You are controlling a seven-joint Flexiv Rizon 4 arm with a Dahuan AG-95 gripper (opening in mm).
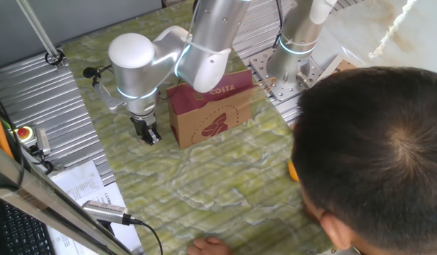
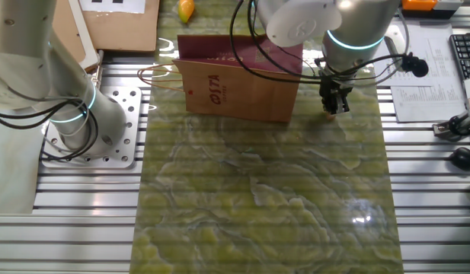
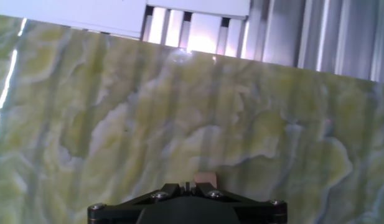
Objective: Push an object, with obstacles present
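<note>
The tiny pale tan cube (image 3: 204,178) lies on the green marbled mat (image 3: 179,112), touching or just ahead of my fingertips and slightly right of them. My gripper (image 3: 187,186) is shut, with the jaws together, low over the mat. In one fixed view the gripper (image 1: 148,133) stands just left of the brown COSTA paper bag (image 1: 211,108). In the other fixed view the gripper (image 2: 334,104) is just right of the bag (image 2: 238,84). The cube is hidden behind the fingers in one fixed view.
A second arm's base (image 2: 90,122) stands on the metal plate beside the mat. A person's head (image 1: 374,156) fills the right of one fixed view. An orange-yellow lump (image 2: 187,9) lies beyond the bag. A keyboard (image 2: 465,53) and papers sit off the mat.
</note>
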